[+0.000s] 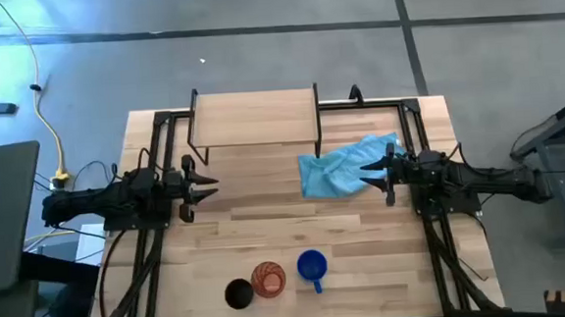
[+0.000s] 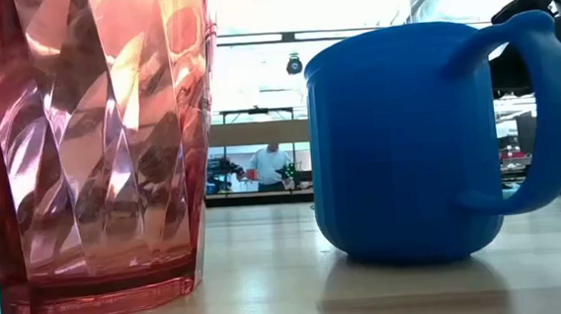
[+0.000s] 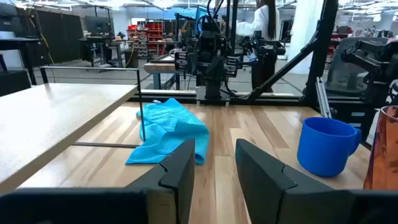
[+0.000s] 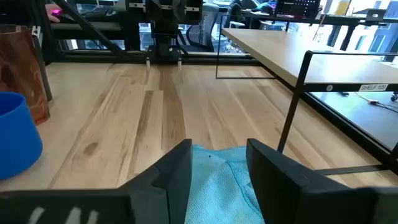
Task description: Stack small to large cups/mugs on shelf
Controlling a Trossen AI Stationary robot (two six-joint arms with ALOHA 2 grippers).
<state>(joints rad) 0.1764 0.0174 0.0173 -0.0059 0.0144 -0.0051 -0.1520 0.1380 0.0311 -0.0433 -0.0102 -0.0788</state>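
Observation:
Three cups stand in a row near the table's near edge: a black cup [image 1: 239, 294], an orange-red tumbler [image 1: 268, 278] and a blue mug [image 1: 312, 266] whose handle points to the near edge. The low view shows the tumbler [image 2: 101, 140] and the mug [image 2: 408, 138] close up; the black cup is out of view there. The wooden shelf [image 1: 255, 116] stands on black legs at the far edge. My left gripper [image 1: 206, 188] is open at mid-table left and holds nothing. My right gripper [image 1: 367, 173] is open, with its fingers over the right edge of a light-blue cloth [image 1: 347, 167].
The light-blue cloth [image 4: 224, 177] lies crumpled on the table just right of the shelf's near right leg [image 4: 292, 112]. Bare tabletop [image 1: 267, 218] runs between the two grippers and the cups. Black arm frames stand along both sides of the table.

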